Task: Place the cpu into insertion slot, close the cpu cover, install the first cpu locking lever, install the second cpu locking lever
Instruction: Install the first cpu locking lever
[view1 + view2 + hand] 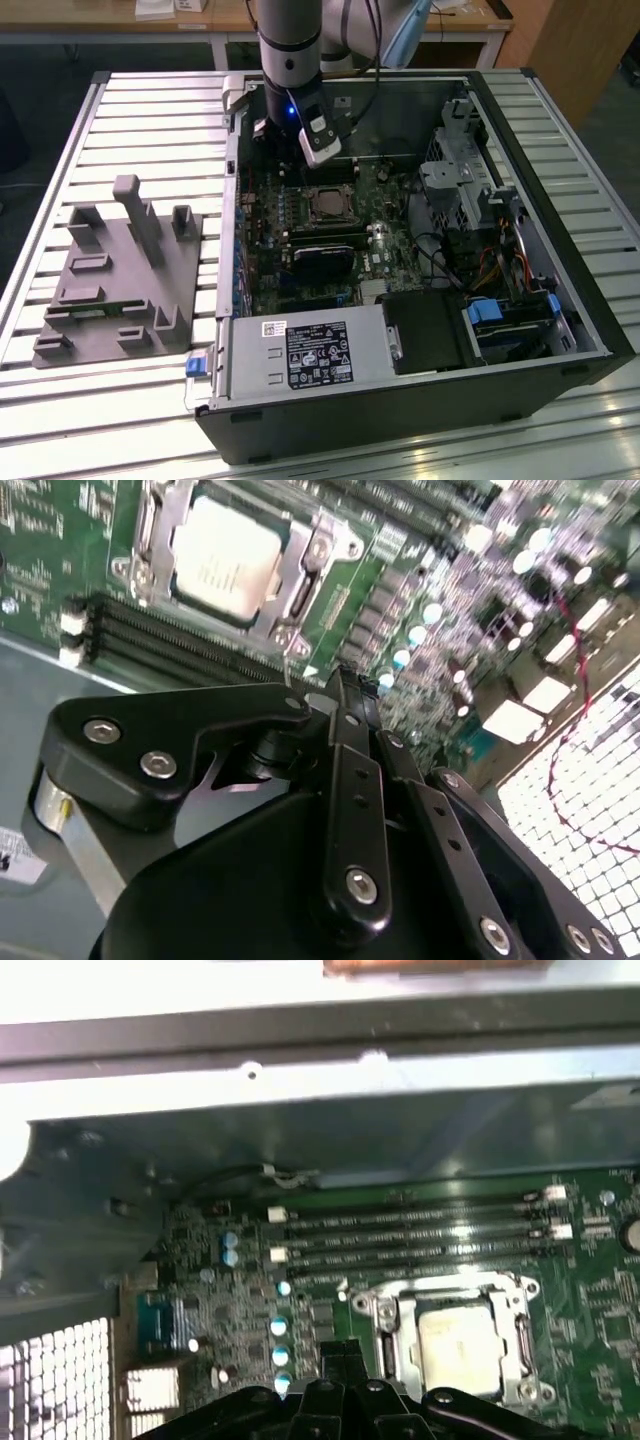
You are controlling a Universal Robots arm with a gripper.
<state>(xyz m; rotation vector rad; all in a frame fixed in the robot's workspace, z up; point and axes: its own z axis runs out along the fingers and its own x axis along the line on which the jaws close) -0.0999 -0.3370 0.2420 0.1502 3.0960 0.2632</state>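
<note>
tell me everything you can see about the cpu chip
The cpu is a small flat square chip with a pale, dull metal face carrying faint print. It lies flat, face up, seated inside a silver metal frame that borders its edges, on the green board. Long black memory slots run along one side of it. Nothing grips it: the pincer hangs apart from it.

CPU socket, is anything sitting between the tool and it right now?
Nothing visible stands between them. In the second wrist view the tool hangs over the board, and the cpu lies in the insertion slot beyond its tip, with open air between.
</note>
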